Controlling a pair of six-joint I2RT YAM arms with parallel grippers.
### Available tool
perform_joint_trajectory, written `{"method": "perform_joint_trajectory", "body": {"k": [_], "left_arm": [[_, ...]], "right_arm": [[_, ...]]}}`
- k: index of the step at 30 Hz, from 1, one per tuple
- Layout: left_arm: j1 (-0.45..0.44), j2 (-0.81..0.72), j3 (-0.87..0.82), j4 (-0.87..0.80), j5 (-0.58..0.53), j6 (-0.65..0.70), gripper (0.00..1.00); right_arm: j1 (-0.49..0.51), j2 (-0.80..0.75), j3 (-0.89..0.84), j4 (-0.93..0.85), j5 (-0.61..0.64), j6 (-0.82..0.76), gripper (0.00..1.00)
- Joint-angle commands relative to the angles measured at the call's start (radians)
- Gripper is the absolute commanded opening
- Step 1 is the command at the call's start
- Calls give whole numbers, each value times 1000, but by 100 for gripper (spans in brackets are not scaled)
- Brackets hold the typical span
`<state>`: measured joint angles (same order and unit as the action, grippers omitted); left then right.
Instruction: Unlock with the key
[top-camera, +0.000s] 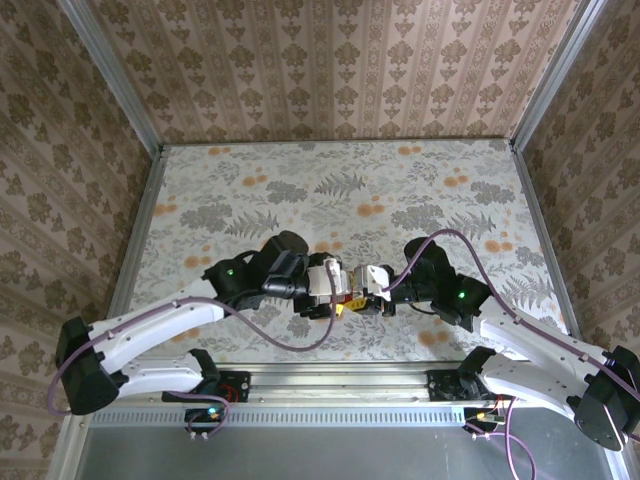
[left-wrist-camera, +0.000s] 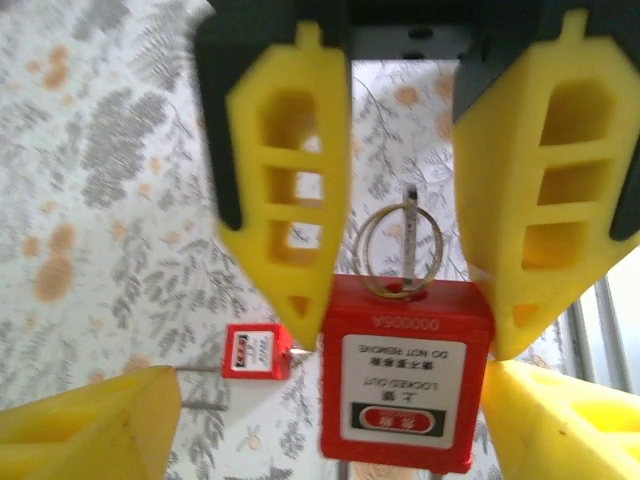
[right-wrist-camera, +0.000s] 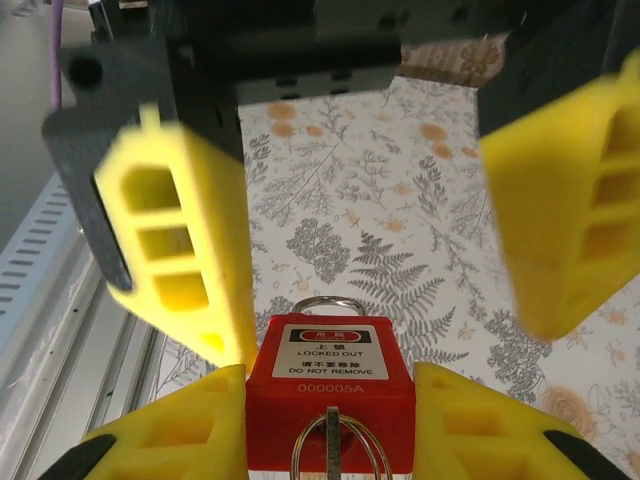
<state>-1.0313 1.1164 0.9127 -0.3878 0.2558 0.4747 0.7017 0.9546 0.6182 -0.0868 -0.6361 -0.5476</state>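
Near the front middle of the counter (top-camera: 300, 190), between the two arms, is the red padlock (right-wrist-camera: 330, 385), its key (left-wrist-camera: 409, 225) and ring standing out of the keyhole end. The right fingers (right-wrist-camera: 190, 430) are clamped on the body's sides at that end. The left fingers (left-wrist-camera: 90, 425) stand released around the shackle end, one against the body, the other apart.

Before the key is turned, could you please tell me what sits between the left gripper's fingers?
In the left wrist view, the shackle end of the red padlock sits between the open fingers of the left gripper.
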Motion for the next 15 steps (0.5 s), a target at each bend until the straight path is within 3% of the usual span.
{"method": "perform_joint_trajectory", "body": {"k": [1,3,9,15], "left_arm": [[39,-99,-77,170,-28,-153,85],[78,-174,-150,261,1,-267,100],[119,-253,-314,429,7,-533,100],[122,-242,-387,499,28,-687,94]], "right_arm": [[4,-27,51,-45,-3,-31,11],[-3,-35,62,-67,2,-43,11],[-20,-42,97,-116,2,-72,10],[-30,-37,122,-130,4,-80,10]]}}
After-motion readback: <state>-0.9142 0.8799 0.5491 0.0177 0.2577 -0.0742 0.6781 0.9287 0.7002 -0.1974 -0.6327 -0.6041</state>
